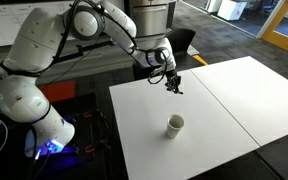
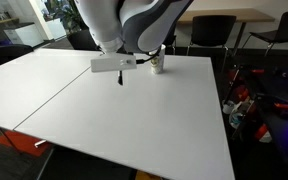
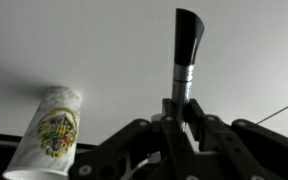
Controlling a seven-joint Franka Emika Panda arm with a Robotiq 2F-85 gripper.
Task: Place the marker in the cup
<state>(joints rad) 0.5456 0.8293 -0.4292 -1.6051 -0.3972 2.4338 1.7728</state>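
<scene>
My gripper (image 1: 173, 83) is shut on the marker (image 3: 185, 52), a short dark stick that points away from the wrist camera, above the white table. The gripper also shows in an exterior view (image 2: 121, 78), with the marker hanging below it. The cream cup (image 1: 175, 124) stands upright on the table, well in front of the gripper and below it. In the wrist view the cup (image 3: 46, 132) sits at the lower left, with a printed emblem on its side. In an exterior view the cup (image 2: 156, 65) is partly hidden behind the arm.
The white table (image 1: 224, 100) is made of two tops joined by a seam. Black office chairs (image 2: 212, 32) stand past the far edge. Cables and lit equipment (image 1: 54, 145) sit by the robot base.
</scene>
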